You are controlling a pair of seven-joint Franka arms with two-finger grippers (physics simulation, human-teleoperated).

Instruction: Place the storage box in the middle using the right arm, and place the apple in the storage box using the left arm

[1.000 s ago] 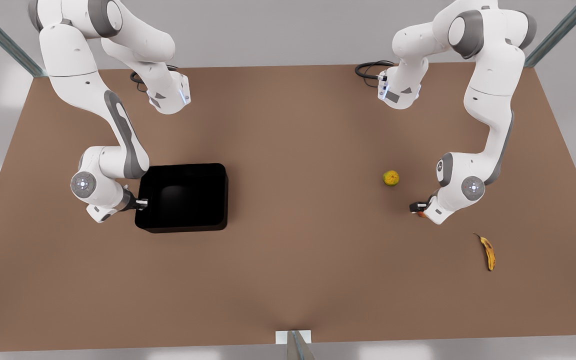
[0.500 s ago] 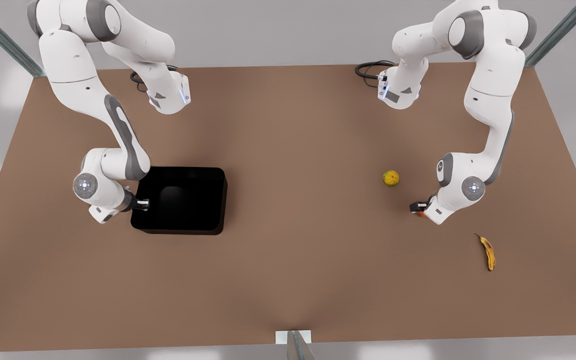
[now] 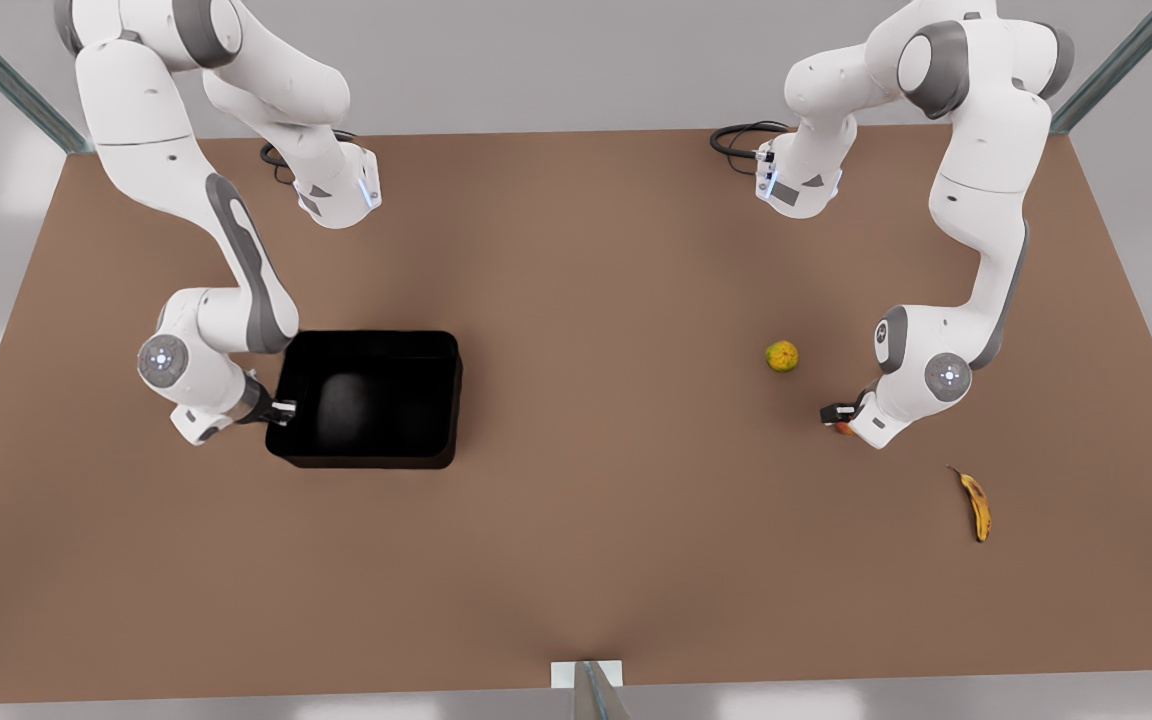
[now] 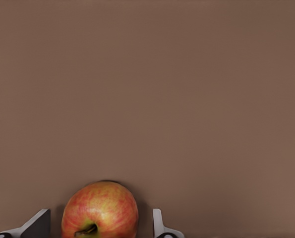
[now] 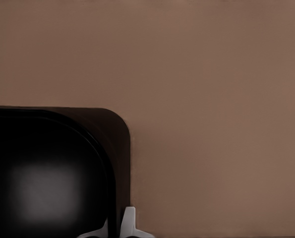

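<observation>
**Box gripped at its wall, apple between my open fingers**

My right pincer (image 3: 285, 407) is at the front view's left and is closed on the wall of the storage box (image 3: 368, 398), one finger inside and one outside. The box sits on the brown bench (image 3: 586, 520), left of the middle in the front view. My left pincer (image 3: 836, 415) is at the front view's right, low over the apple (image 4: 100, 209). Its fingers (image 4: 159, 225) stand on both sides of the apple with small gaps, not closed on it. A yellow-green fruit (image 3: 782, 356) lies near, and a banana (image 3: 976, 504) further away.
</observation>
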